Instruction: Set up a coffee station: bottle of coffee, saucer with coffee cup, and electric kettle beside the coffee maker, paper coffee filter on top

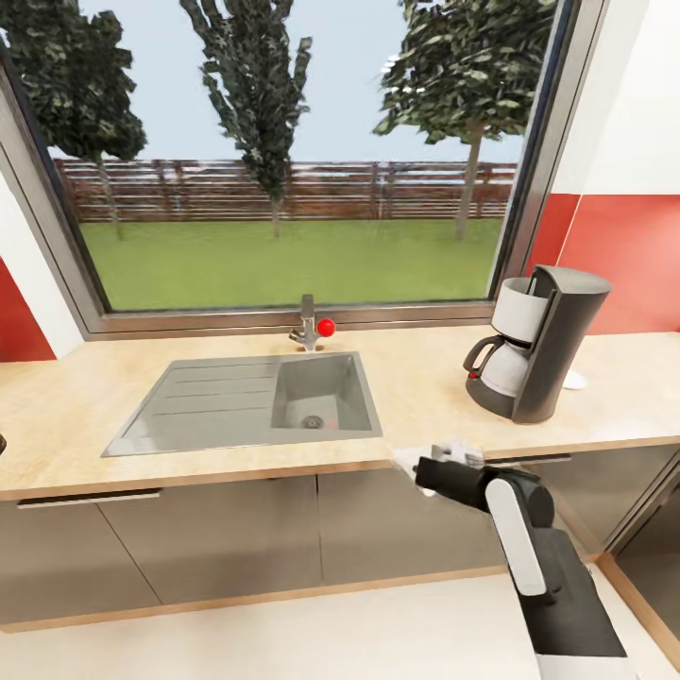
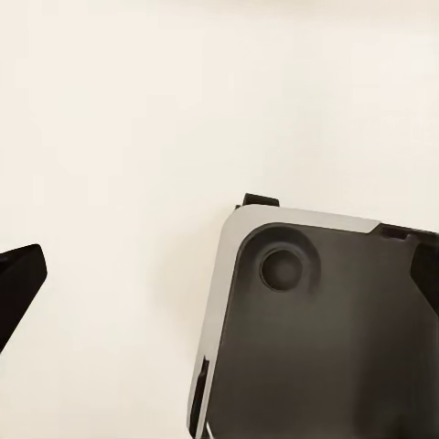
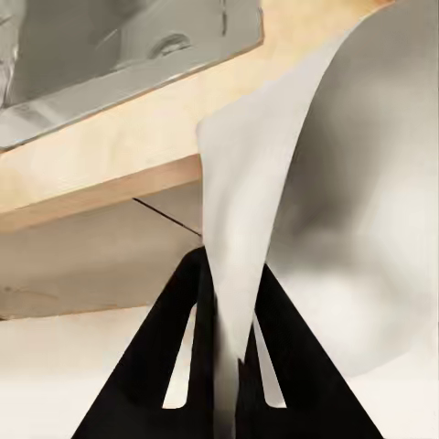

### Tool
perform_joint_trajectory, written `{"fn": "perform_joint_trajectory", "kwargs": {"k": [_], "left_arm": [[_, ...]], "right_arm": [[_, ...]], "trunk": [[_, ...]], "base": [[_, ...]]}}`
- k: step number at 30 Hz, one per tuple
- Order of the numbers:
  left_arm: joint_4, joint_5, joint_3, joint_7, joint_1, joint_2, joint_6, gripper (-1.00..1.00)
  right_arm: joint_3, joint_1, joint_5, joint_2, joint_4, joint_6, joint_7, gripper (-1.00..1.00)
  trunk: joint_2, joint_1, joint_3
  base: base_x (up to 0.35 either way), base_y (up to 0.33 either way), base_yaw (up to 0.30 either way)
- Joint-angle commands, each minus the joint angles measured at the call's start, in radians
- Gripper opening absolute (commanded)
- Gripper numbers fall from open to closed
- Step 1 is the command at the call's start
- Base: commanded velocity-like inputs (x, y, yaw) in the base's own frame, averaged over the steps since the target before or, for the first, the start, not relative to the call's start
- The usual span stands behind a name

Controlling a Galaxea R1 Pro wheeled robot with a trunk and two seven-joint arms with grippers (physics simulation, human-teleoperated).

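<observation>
Pinching thin, perhaps creased paper coffee filter (image 3: 302,210)

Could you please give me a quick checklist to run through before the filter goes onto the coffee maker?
1. Grip: the right gripper is pinching the paper coffee filter between its fingers: ok.
2. Target in place: the coffee maker stands upright on the kitchen countertop: ok.
3. Lid surface: its top looks flat and bare: ok.
4. Height: the right gripper sits at the counter's front edge, below the machine's top: not ok, raise first.
5. Filter shape: the paper is bent in the grip: cannot tell if it will sit flat.
</observation>
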Motion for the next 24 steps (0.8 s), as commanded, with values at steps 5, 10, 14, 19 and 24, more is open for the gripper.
{"fn": "perform_joint_trajectory", "kwargs": {"k": [5,10,14,19,24], "left_arm": [[-0.001,0.007,0.007,-0.01,0.0,0.0,0.001,1.0],[-0.001,0.007,0.007,-0.01,0.0,0.0,0.001,1.0],[-0.001,0.007,0.007,-0.01,0.0,0.0,0.001,1.0],[-0.001,0.007,0.007,-0.01,0.0,0.0,0.001,1.0],[-0.001,0.007,0.007,-0.01,0.0,0.0,0.001,1.0]], "right_arm": [[-0.01,-0.114,-0.054,0.002,0.001,0.004,-0.009,-1.0],[-0.048,-0.232,-0.06,-0.003,0.013,0.004,-0.006,-1.0],[-0.067,-0.317,-0.059,-0.007,0.055,0.004,-0.006,-1.0],[-0.067,-0.463,-0.053,-0.006,0.201,0.004,-0.006,-1.0],[-0.056,-0.657,-0.027,-0.007,0.39,0.004,-0.006,-1.0]], "trunk": [[-0.001,0.0,-0.001],[-0.001,0.0,-0.001],[-0.001,0.0,-0.001],[-0.001,0.0,-0.001],[-0.001,0.0,-0.001]], "base": [[0.0,0.0,0.0],[0.0,0.0,0.0],[0.0,0.0,0.0],[0.0,0.0,0.0],[0.0,0.0,0.0]]}}
